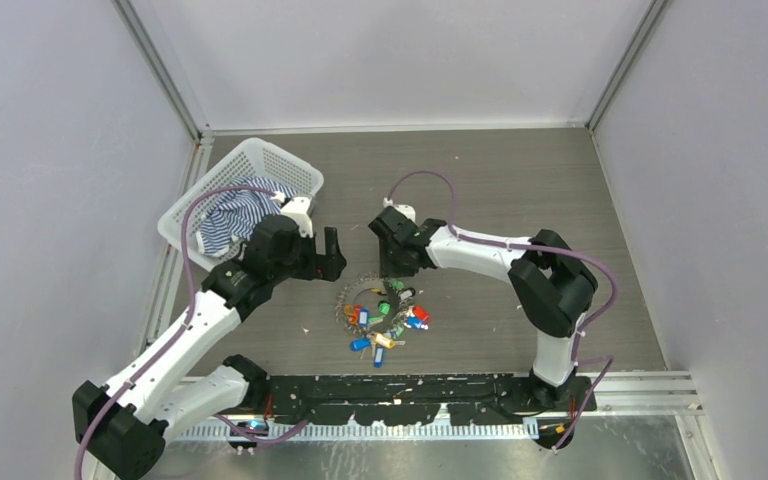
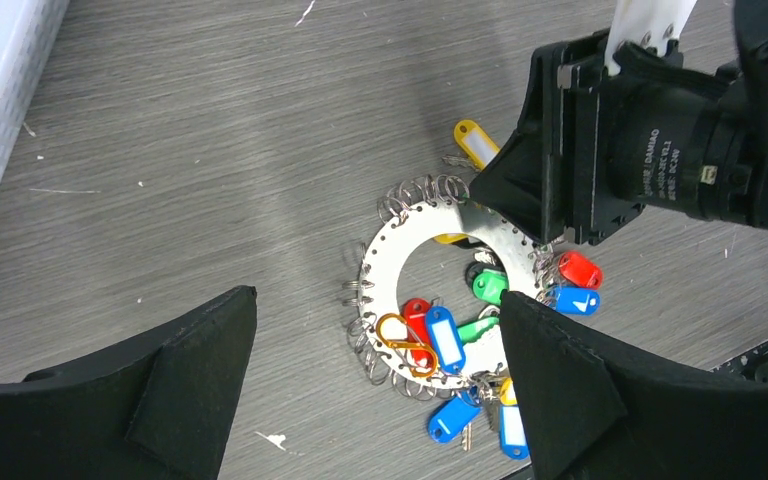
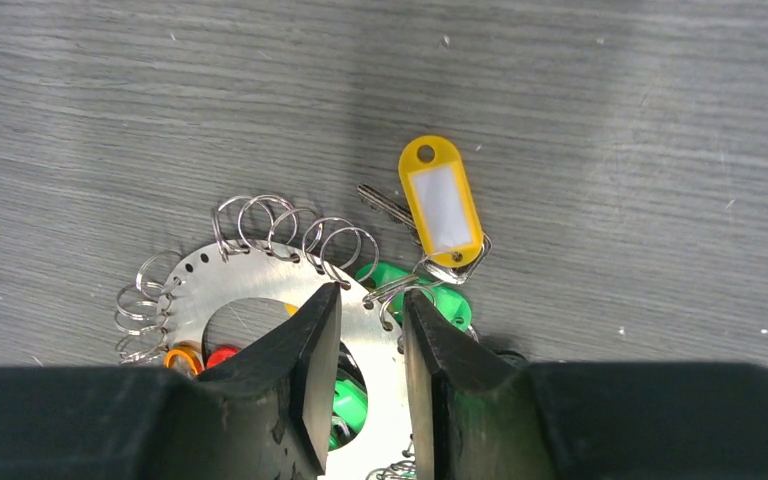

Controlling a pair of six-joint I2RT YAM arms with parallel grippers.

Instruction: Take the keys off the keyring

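The keyring (image 1: 347,301) is a flat silvery ring plate edged with small wire loops, lying on the grey table. The keys (image 1: 385,335) with blue, green, red and yellow tags cluster on its near and right side. My right gripper (image 3: 372,292) straddles the ring's band (image 3: 230,275), one finger in the hole and one at the outer edge, closing on it. A yellow-tagged key (image 3: 442,205) lies just beyond. My left gripper (image 2: 377,293) is wide open and empty above the ring (image 2: 390,250), whose blue tag (image 2: 442,338) shows between the fingers. The right gripper (image 2: 475,210) also shows there.
A white basket (image 1: 260,158) holding a striped cloth (image 1: 235,215) stands at the back left, close behind the left arm. A black rail (image 1: 410,385) runs along the table's near edge. White walls close in the back, left and right sides.
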